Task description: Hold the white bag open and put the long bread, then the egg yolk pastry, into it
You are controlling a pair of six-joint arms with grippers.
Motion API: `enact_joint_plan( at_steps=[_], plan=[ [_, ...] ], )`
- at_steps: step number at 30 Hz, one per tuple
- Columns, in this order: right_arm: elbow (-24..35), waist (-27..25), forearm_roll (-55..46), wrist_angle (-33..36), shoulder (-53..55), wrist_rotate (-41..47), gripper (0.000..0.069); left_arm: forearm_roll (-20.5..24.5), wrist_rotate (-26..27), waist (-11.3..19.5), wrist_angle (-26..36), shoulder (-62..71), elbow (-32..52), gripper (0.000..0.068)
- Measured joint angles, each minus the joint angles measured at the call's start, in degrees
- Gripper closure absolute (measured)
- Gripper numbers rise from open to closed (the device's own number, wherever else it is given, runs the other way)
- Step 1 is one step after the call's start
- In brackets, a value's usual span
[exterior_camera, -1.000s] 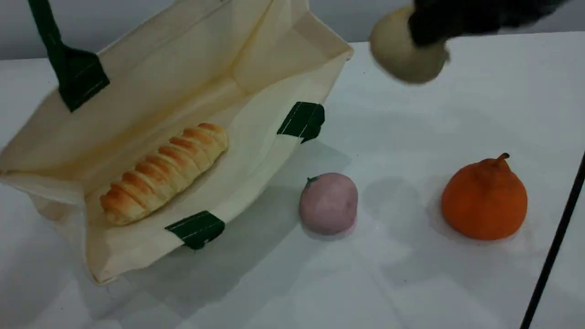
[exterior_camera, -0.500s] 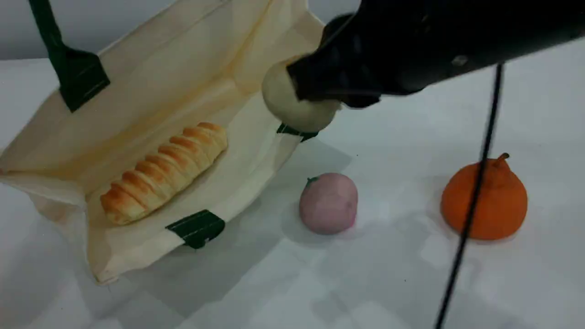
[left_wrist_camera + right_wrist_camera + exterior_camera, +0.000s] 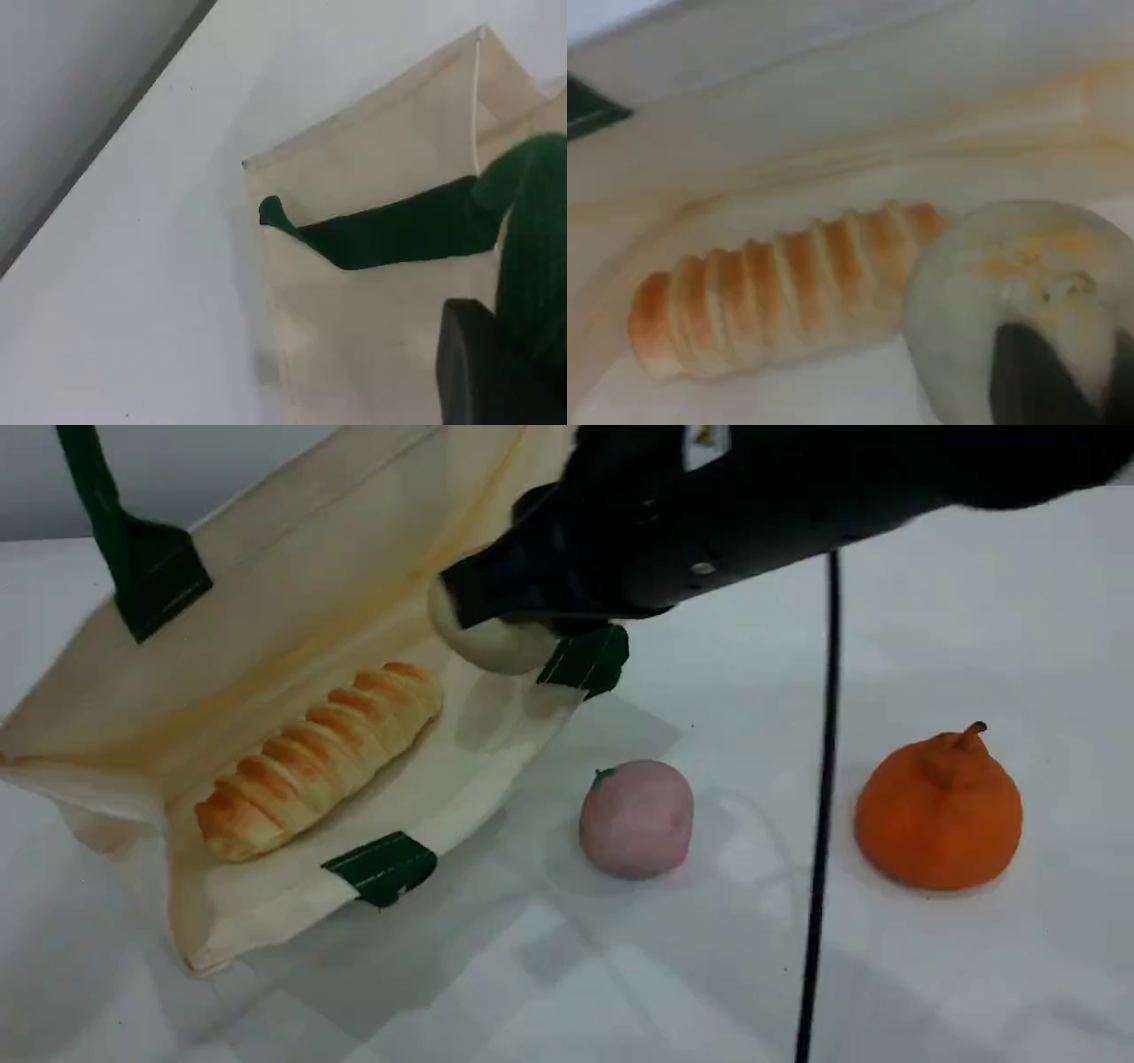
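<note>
The white bag (image 3: 292, 584) lies on its side at the left with its mouth held open, and its green handle (image 3: 97, 505) is pulled up out of the top edge. In the left wrist view my left gripper (image 3: 496, 354) is shut on that green strap (image 3: 399, 235) above the bag's cloth (image 3: 372, 336). The long bread (image 3: 319, 757) rests inside the bag. My right gripper (image 3: 496, 615) is shut on the egg yolk pastry (image 3: 487, 646), which hangs just over the bag's lower lip beside a green tab (image 3: 586, 657). The right wrist view shows the pastry (image 3: 1010, 283) close to the bread (image 3: 780, 283).
A pink ball with a green tip (image 3: 636, 819) and an orange stemmed fruit (image 3: 939, 815) stand on the white table (image 3: 974, 602) right of the bag. A black cable (image 3: 819, 797) hangs from the right arm down through the view between them.
My right gripper has carried the pastry left and down, from above the table at the upper right to the bag's mouth. The cable swung left with it. The bag and bread stay put.
</note>
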Motion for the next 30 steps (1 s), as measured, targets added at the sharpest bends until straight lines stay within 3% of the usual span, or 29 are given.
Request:
enact_joint_plan(
  at_steps=[11, 14, 17, 24, 27, 30],
  plan=[
    [-8.44, 2.97, -0.63, -1.12, 8.53, 0.0, 0.0601, 0.0, -0.11, 0.0, 0.0, 0.0, 0.0, 0.0612],
    [-8.61, 2.97, -0.63, -1.31, 9.1, 0.05, 0.057, 0.0, -0.23, 0.0, 0.0, 0.0, 0.0, 0.0612],
    [-8.61, 2.97, -0.63, -2.58, 9.1, 0.0, 0.0489, 0.0, -0.23, 0.0, 0.0, 0.0, 0.0, 0.0612],
    [-8.61, 2.9, 0.09, -2.52, 9.05, 0.0, 0.0194, 0.1, -1.47, 0.0, 0.06, 0.0, 0.0, 0.0612],
    [-8.61, 2.8, 1.34, -1.85, 8.8, 0.0, 0.012, 0.2, -1.47, 0.0, 0.01, 0.0, 0.0, 0.0612],
    [-8.61, 2.53, 1.23, -0.19, 7.44, -0.87, 0.0105, 0.23, -1.47, 0.0, 0.01, 0.0, 0.0, 0.0612]
  ],
)
